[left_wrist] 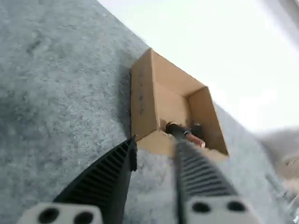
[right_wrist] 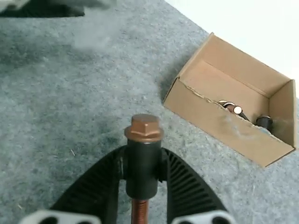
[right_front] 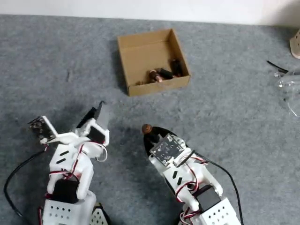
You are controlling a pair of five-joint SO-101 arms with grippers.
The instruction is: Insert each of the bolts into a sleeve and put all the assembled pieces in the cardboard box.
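The right gripper (right_wrist: 142,159) is clenching the sleeve (right_wrist: 141,170) with its bolt (right_wrist: 143,127) over the carpet (right_wrist: 60,102), short of the cardboard box (right_wrist: 219,128), so it is probably needing a level carry before releasing inside.

Clear plastic bits (right_front: 287,80) lie on the grey mat (right_front: 56,56) by its edge.

The tabletop (right_front: 225,93) is a mottled grey. The cardboard box (right_front: 140,54) is plain tan brown, and the pieces (right_front: 164,74) inside it are black with copper ends. The bolt (right_wrist: 143,127) is coppery brown and its sleeve (right_wrist: 142,179) matte black. The left hand (left_wrist: 156,143) and right hand (right_wrist: 143,156) have black ribbed fingers (left_wrist: 107,182) on white bases.
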